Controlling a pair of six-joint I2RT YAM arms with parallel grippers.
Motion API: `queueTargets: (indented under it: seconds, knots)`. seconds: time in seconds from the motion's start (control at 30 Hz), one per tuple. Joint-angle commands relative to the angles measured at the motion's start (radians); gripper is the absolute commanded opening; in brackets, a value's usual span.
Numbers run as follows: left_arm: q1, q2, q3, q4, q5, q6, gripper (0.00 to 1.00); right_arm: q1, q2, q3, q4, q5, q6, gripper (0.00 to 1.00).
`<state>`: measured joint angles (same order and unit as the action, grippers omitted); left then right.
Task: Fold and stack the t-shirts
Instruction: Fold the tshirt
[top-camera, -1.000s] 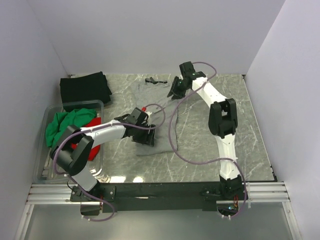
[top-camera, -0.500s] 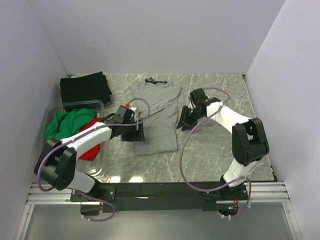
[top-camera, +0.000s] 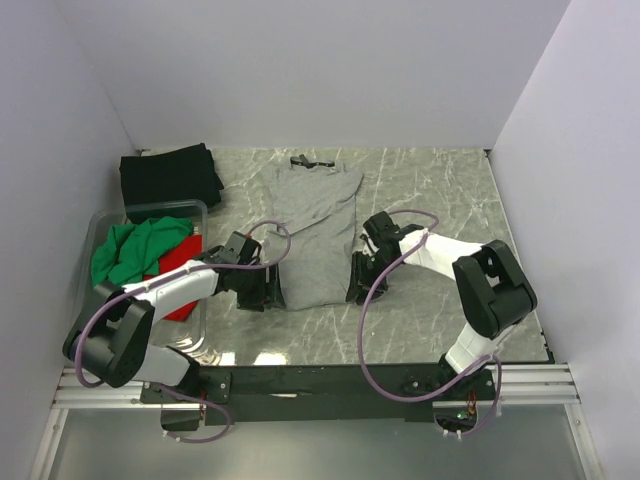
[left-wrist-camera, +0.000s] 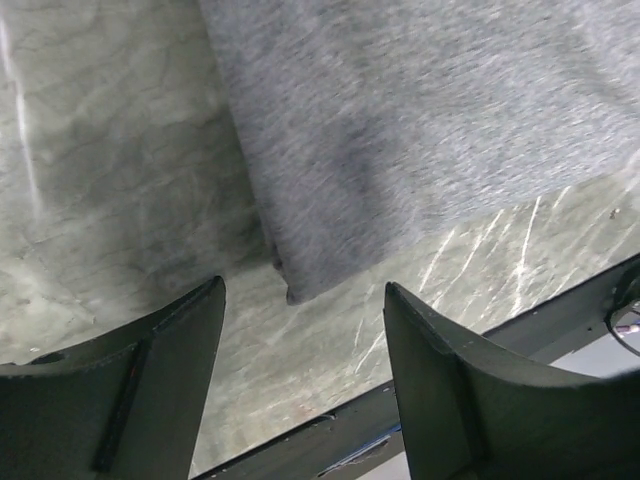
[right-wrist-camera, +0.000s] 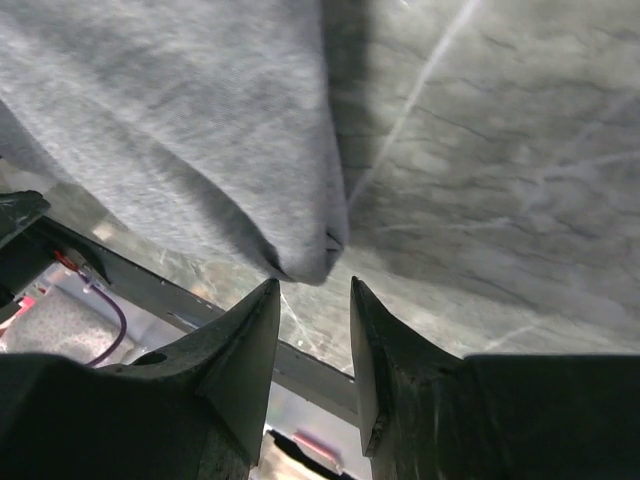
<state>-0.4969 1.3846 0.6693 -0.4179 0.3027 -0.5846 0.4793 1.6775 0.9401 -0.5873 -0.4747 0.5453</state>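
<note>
Where the counter (top-camera: 430, 190) runs nearest the arm bases, hem corners: the grey t-shirt (top-camera: 315, 230) lies flat as a narrow strip, hem near, dark collar (top-camera: 312, 162) far.
Left gripper (left-wrist-camera: 300, 290): open and empty, fingers straddling the near-left hem corner.
Right gripper (right-wrist-camera: 315, 290): open less widely, empty, with the near-right corner just ahead of its fingertips.
Risk: the strip looks doubled over at its sides, so a shallow pinch may catch only the top layer and the side folds would spill open when lifted.
Risk: unequal bites at the two corners would carry the hem up crooked.
In the way: the right arm's purple cable (top-camera: 365, 320) loops close beside the shirt's right edge and could drag it.
Left: a clear bin (top-camera: 150, 207) holds a green t-shirt (top-camera: 130, 250) and a red t-shirt (top-camera: 175, 275).
Far left: a folded black t-shirt (top-camera: 170, 175), apart from the grey one.
</note>
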Motion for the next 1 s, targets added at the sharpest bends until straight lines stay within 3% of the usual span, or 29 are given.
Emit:
queueTargets:
  seconds: [0.0, 0.3, 0.4, 0.5, 0.6, 0.63, 0.73, 0.97]
  knots:
    - [0.001, 0.017, -0.011, 0.036, 0.030, -0.009, 0.70, 0.018, -0.012, -0.012, 0.056, -0.007, 0.004, 0.42]
    - [0.001, 0.097, -0.002, 0.031, 0.003, -0.004, 0.66, 0.044, 0.050, 0.005, 0.089, 0.021, 0.015, 0.40]
    - [0.001, 0.123, 0.000, 0.025, -0.007, -0.003, 0.62, 0.058, 0.062, 0.022, 0.083, 0.027, 0.012, 0.33]
    - [0.001, 0.157, 0.006, 0.005, -0.020, -0.004, 0.50, 0.064, 0.064, 0.034, 0.063, 0.044, 0.010, 0.22]
    - [0.000, 0.189, 0.009, -0.016, -0.042, -0.009, 0.32, 0.062, 0.054, 0.046, 0.023, 0.074, 0.002, 0.11]
    - [0.001, 0.200, 0.012, -0.030, -0.056, -0.014, 0.19, 0.064, 0.048, 0.049, 0.011, 0.085, 0.001, 0.06]
    - [0.000, 0.226, 0.030, -0.080, -0.114, -0.027, 0.01, 0.062, 0.022, 0.055, -0.046, 0.140, -0.007, 0.01]
    - [0.001, 0.182, 0.062, -0.163, -0.191, -0.058, 0.00, 0.053, -0.027, 0.060, -0.103, 0.174, -0.013, 0.00]
